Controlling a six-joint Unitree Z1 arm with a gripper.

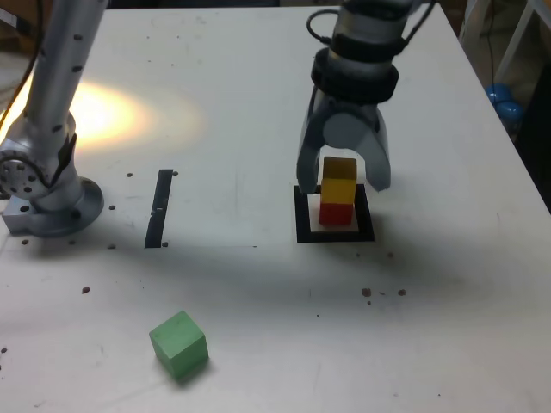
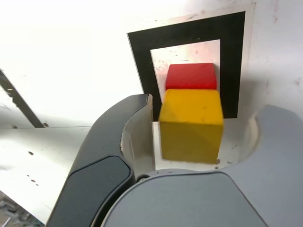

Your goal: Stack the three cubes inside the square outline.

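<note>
Second step nearly done: yellow cube (image 1: 339, 178) sat on red cube (image 1: 337, 212) inside square outline (image 1: 302, 228). Hand (image 1: 342, 183) straddled the stack, spread apart, holding nothing. Next: lift clear, fetch green cube (image 1: 179, 344) lying well apart on surface (image 1: 258, 284).

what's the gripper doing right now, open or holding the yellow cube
Gripper: open, jaws either side of the yellow cube on the red cube, not clamping it.

No text, label, brand, number or sign can be read anywhere.
</note>
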